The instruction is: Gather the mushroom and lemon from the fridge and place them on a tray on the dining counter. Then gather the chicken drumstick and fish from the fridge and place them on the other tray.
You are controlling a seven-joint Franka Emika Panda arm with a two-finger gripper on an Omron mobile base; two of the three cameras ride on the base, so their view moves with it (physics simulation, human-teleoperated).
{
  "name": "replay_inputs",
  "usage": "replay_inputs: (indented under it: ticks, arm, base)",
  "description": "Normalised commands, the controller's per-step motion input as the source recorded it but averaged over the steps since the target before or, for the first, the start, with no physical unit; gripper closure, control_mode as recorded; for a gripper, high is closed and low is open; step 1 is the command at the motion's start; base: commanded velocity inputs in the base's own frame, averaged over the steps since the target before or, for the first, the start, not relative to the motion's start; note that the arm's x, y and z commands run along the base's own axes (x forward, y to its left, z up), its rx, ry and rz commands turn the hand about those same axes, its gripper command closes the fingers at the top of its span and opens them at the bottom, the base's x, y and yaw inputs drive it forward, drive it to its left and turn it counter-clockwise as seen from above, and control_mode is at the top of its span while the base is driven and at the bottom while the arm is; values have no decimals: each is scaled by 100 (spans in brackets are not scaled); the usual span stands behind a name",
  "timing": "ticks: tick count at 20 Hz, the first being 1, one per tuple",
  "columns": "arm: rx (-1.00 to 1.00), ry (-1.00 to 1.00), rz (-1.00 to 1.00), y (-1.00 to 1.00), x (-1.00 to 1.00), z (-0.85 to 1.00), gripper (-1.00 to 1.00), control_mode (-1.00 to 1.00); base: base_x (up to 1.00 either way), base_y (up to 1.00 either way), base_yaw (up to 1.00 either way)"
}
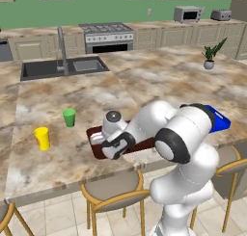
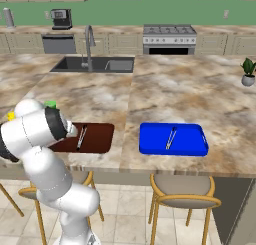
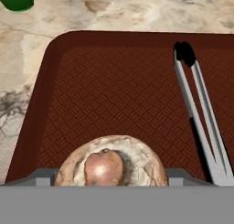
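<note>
On the left of the marble surface (image 1: pixel 58 148) stand a yellow cup (image 1: pixel 42 137) and a green cup (image 1: pixel 69 117), well apart from the work. Just right of them lies the brown tray (image 3: pixel 41 109), and the robot's tool (image 1: pixel 112 148) hangs low over its near edge. In the hand view the mushroom (image 3: pixel 111 166) sits at the very bottom of the frame, over the tray's woven floor near its front rim; it appears pinched between the fingers, which are visible on both sides of it, though the fingertips are hidden. The tool appears spread wide, about as wide as the cap itself, so it appears to be gripping the cap across its breadth.

The mushroom shows a pale, mottled tan cap, round and domed, with a glossy reddish-brown stem end facing the camera. It is judged light, soft and easily bruised; the cap's rounded sides are the best place to hold it, with gentle pressure, as the smooth dome could slip out.

Right of it on the same tray lie metal tongs (image 3: pixel 196 109), angled toward the far corner and apart from the mushroom. Further right sits the blue tray (image 2: pixel 172 138) with its own tongs (image 2: pixel 171 138), and a potted plant (image 2: pixel 248 71) at the far right
</note>
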Motion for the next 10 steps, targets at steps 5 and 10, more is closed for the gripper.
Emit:
replay_inputs:
  ticks: [5,10]
  arm:
    - [0,4,0,23,22,-34,-100,-100]
    - [0,0,-1,4,9,-12,-100,-100]
  base:
    - [0,0,0]
    - [0,0,0]
